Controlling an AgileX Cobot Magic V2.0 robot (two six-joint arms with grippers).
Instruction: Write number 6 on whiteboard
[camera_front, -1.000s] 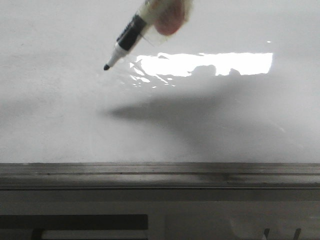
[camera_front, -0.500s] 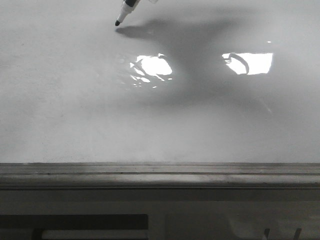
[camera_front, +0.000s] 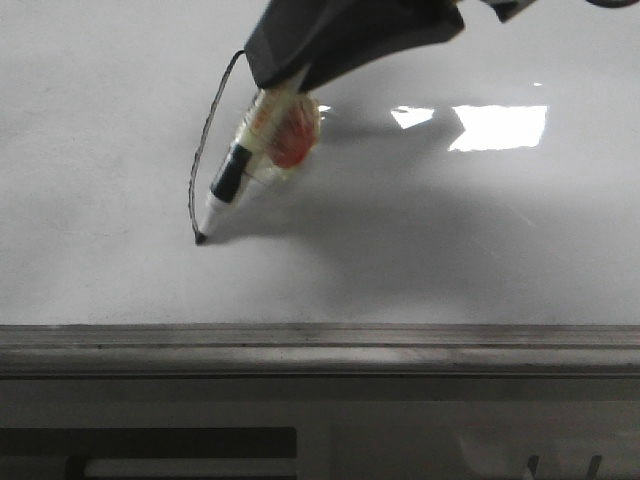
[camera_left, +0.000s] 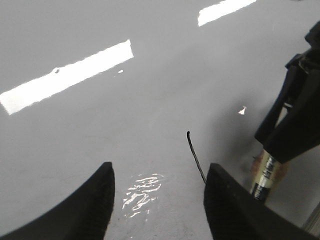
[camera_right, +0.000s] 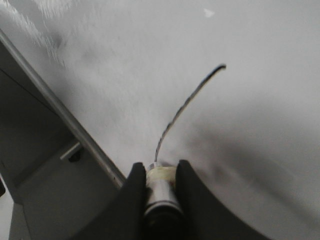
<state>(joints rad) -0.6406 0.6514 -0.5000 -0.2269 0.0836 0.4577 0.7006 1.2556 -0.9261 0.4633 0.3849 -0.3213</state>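
I see the whiteboard (camera_front: 120, 180) filling most of the front view, glossy white-grey, with a bright rectangular light reflection (camera_front: 498, 126) toward its far right and a grey metal rail (camera_front: 320, 345) running along its near edge. A broad soft shadow lies across the board under the right arm.

My right gripper (camera_front: 290, 85) comes in from the top of the front view as a dark tapered shape. From its own wrist camera I see the two dark fingers (camera_right: 132, 192) pressed against either side of the marker (camera_front: 255, 160), so it is clamped on the barrel. The marker slants down and toward the left, its black collar and pale nose leading to a tip that touches the board near the middle left.

My left gripper (camera_left: 157, 200) hangs above the board with its two dark fingers (camera_left: 95, 200) spread apart and nothing between them. In that view the right gripper and marker stand just beside it, off to one side.

The number 6 (camera_front: 205, 150) is only partly drawn: a thin black curved stroke that starts beside the right gripper, bows toward the left and ends at the marker tip. No loop is closed at its base yet. The same stroke shows in the right wrist view (camera_right: 187, 102), running from the marker away across the board.
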